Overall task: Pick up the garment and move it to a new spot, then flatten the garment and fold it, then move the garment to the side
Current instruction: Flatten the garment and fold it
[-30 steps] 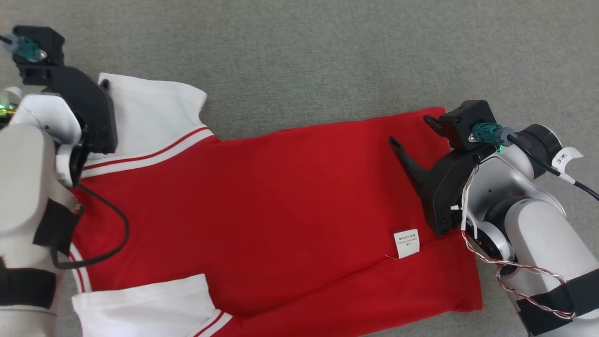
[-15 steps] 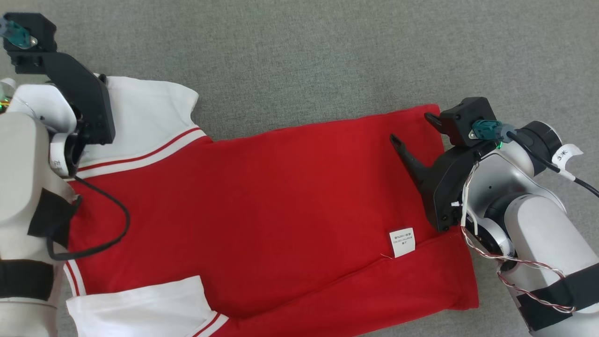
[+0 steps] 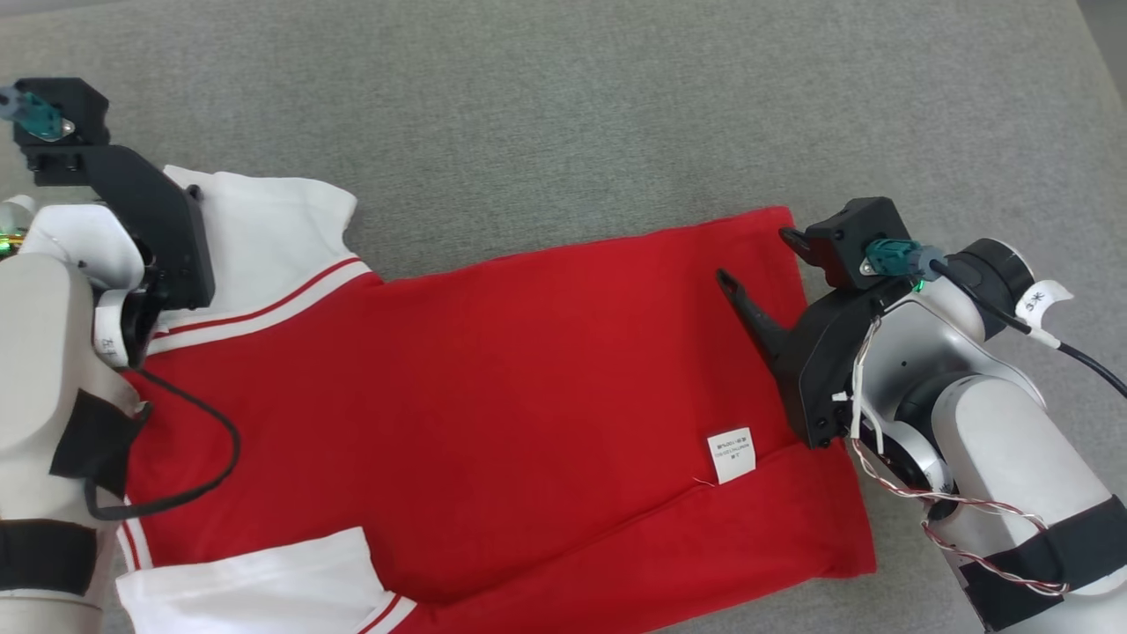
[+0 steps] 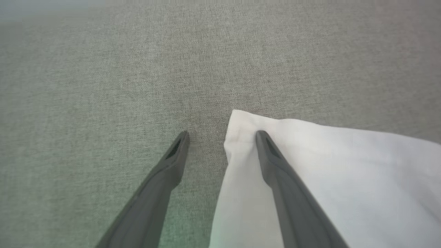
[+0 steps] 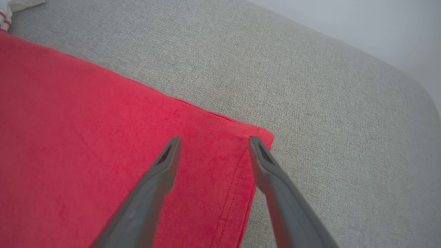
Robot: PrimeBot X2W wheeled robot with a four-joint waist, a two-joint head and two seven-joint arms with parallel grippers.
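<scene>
Shirt (image 3: 493, 379), red, lying flat | left gripper (image 4: 222, 132) spread, empty, one finger over white sleeve (image 4: 344, 165) corner | right gripper (image 5: 213, 137) spread, empty, hem corner (image 5: 266, 136) beneath fingertips.

You're looking at two glossy pale-grey limbs, the left arm (image 3: 44, 352) and the right arm (image 3: 995, 440), each banded by a black strap (image 3: 1048, 555). The left gripper (image 4: 222, 133) and right gripper (image 3: 755, 255) are matte black with long, tapering fingers. A teal connector (image 3: 889, 255) caps each wrist. The left carries a black cable (image 3: 220, 440); the right carries a red-white twisted wire (image 3: 968, 506) and a marked white tag (image 3: 1043, 299).
</scene>
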